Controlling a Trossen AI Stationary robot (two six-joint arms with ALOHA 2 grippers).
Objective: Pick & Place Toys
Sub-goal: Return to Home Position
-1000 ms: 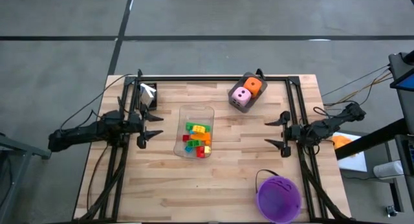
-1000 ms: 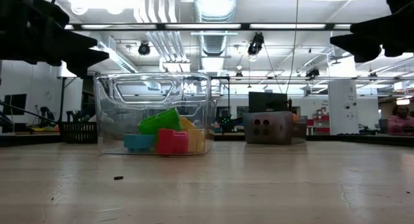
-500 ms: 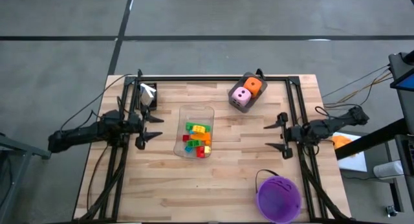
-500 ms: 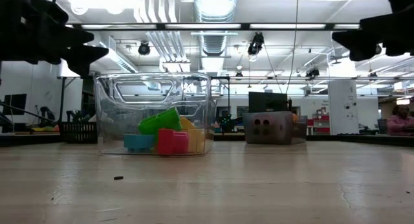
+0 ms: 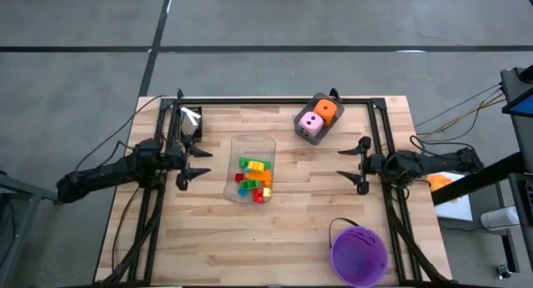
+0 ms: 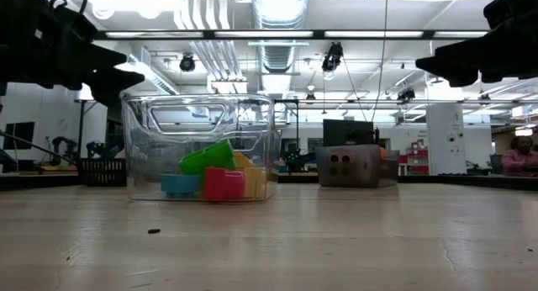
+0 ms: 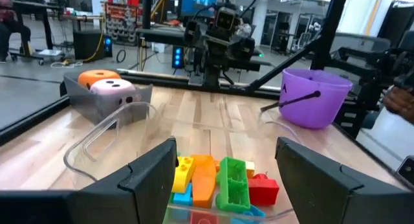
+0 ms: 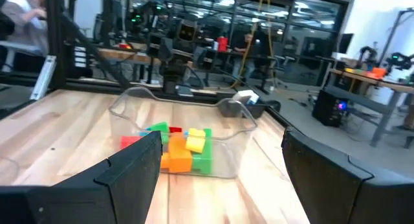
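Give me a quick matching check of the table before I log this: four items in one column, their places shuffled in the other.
Items
1. building bricks
2. pink die
3. purple bucket
4. white cards

Places
A. near right corner of the table
B. in the grey bin at the far edge
C. in the clear tray mid-table
D. far left corner

Pairs: 1-C, 2-B, 3-A, 4-D.

The left arm and right arm flank the tray, jaws open and empty.
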